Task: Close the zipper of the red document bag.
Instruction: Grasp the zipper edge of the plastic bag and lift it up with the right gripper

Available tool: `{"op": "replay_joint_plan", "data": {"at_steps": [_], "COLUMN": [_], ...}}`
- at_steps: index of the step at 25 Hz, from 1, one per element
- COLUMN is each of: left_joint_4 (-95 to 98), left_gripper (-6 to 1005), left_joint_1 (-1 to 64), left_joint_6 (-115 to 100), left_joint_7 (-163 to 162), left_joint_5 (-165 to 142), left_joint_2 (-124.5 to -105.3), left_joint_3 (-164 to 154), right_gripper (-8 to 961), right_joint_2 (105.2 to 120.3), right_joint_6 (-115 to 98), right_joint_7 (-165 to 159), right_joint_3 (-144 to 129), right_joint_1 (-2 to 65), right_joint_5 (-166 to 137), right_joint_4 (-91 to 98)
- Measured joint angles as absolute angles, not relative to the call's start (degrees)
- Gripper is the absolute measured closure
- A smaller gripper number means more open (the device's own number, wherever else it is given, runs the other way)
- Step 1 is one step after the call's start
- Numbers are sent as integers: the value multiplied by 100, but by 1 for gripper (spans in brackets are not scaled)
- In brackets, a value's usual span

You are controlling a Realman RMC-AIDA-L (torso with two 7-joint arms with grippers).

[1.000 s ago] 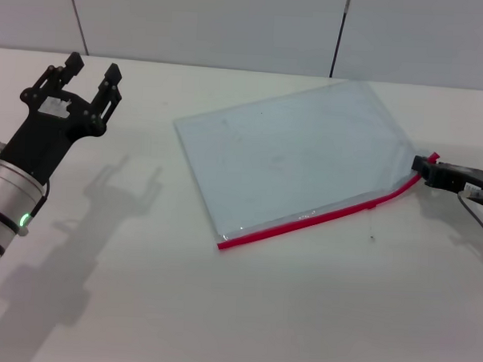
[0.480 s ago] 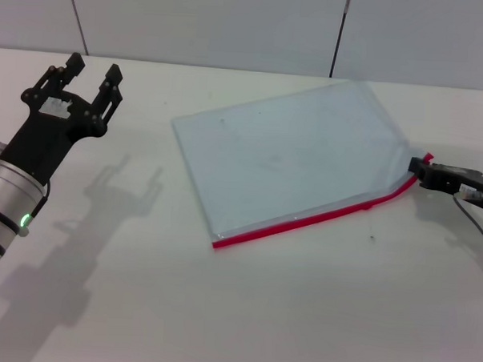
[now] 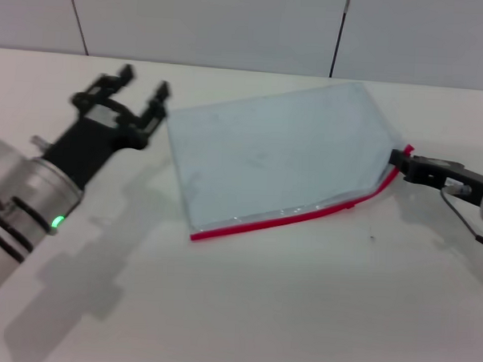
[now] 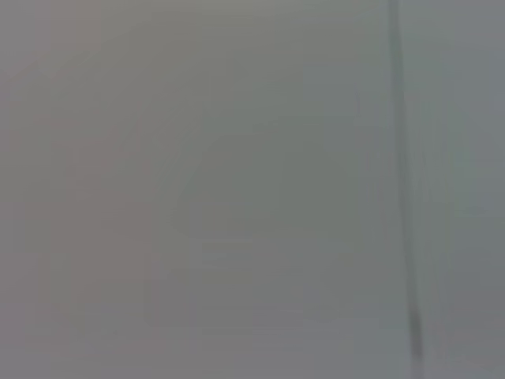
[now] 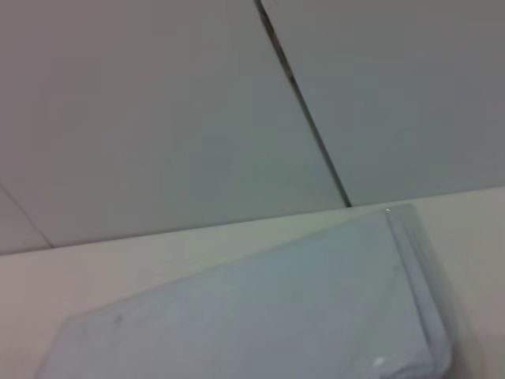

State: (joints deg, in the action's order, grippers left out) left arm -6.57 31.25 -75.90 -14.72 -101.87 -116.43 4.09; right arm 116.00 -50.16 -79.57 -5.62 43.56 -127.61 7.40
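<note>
Our right gripper (image 3: 403,162), clamped on the zipper (image 3: 288,219) end at three o'clock, has dragged the red document bag (image 3: 275,154) leftward; our left gripper (image 3: 141,92), fingers spread, has advanced to its nine-o'clock corner; bracing looks imminent.

The head view looks forward and down from above the white table (image 3: 244,309), with the wall panels (image 3: 208,23) at 12 o'clock. The left wrist view faces only plain grey wall (image 4: 197,189) at close range, crossed by one dark seam. The right wrist view sits low near the tabletop, aimed across the red document bag (image 5: 260,316) toward the wall; it shares the bag (image 3: 275,154) and the panel seam with the head view.
</note>
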Motion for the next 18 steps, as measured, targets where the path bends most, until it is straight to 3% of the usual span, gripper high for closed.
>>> {"op": "replay_joint_plan", "data": {"at_steps": [18], "left_joint_4": [-878], "left_gripper": [422], "left_joint_1": [3902], "left_joint_6": [-7064], "left_joint_7": [-1354], "left_joint_5": [-11295], "left_joint_2": [-11679], "left_joint_3": [-753], "right_gripper": [933], "right_joint_2": [11623], "right_joint_6": [-5765], "right_joint_7": [-7915], "right_joint_3": [-456], "right_joint_1": [4611], "right_joint_5": [-12647], "right_joint_4": [442]}}
